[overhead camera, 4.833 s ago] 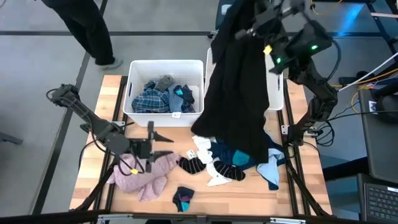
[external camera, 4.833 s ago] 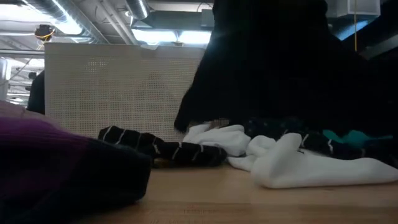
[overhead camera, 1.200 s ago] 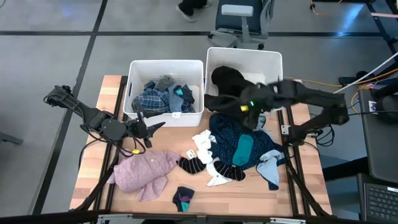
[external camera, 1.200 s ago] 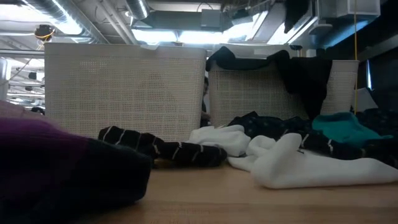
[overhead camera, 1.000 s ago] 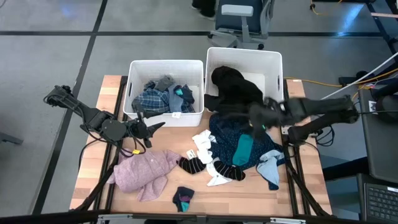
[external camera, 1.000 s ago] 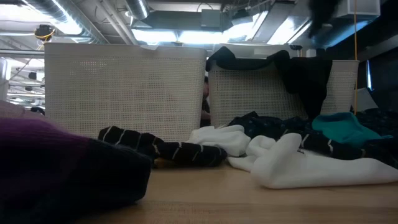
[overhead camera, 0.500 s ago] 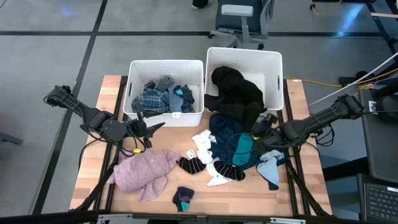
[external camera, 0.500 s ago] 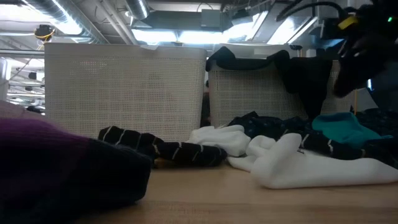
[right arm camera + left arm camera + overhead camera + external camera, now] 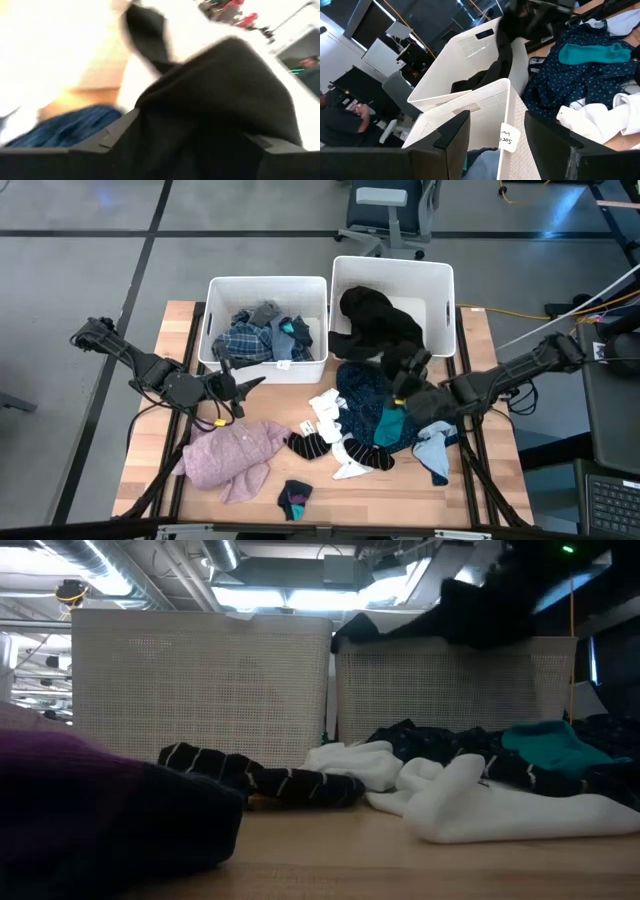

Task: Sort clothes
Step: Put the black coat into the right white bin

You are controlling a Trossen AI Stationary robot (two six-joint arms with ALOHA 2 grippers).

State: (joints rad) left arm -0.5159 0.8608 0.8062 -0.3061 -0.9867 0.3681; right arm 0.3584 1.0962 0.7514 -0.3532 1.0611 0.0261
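Note:
A black garment [image 9: 372, 325] lies in the right white bin [image 9: 392, 260], with one flap [image 9: 480, 620] raised at the bin's near rim. My right gripper [image 9: 408, 372] stands open against that flap, just in front of the bin. A navy dotted cloth [image 9: 365, 395], a teal sock [image 9: 390, 420], white pieces [image 9: 325, 415] and striped socks [image 9: 310, 445] lie piled on the table. The pink fuzzy top [image 9: 235, 458] lies near left. My left gripper [image 9: 250, 385] hovers open in front of the left bin [image 9: 265, 280], which holds a plaid shirt [image 9: 245, 340]. My right gripper meets the black garment's flap [image 9: 210, 100] with open fingers [image 9: 117, 132], the cloth lying across the gap between them. It has come down from high up and now goes toward the bin. The flap is held up at rim height; the rest of the garment stays in the bin.
A small dark sock [image 9: 295, 498] lies near the table's front edge and a light blue cloth [image 9: 432, 450] at the pile's right. The two bins stand side by side along the far edge. An office chair [image 9: 385, 205] stands beyond the table.
My right gripper has come down in front of the right bin and then gone toward the bin's near wall. The black flap, which hung down the outside of that wall, is now lifted to rim height. My left arm has moved a short way about level.

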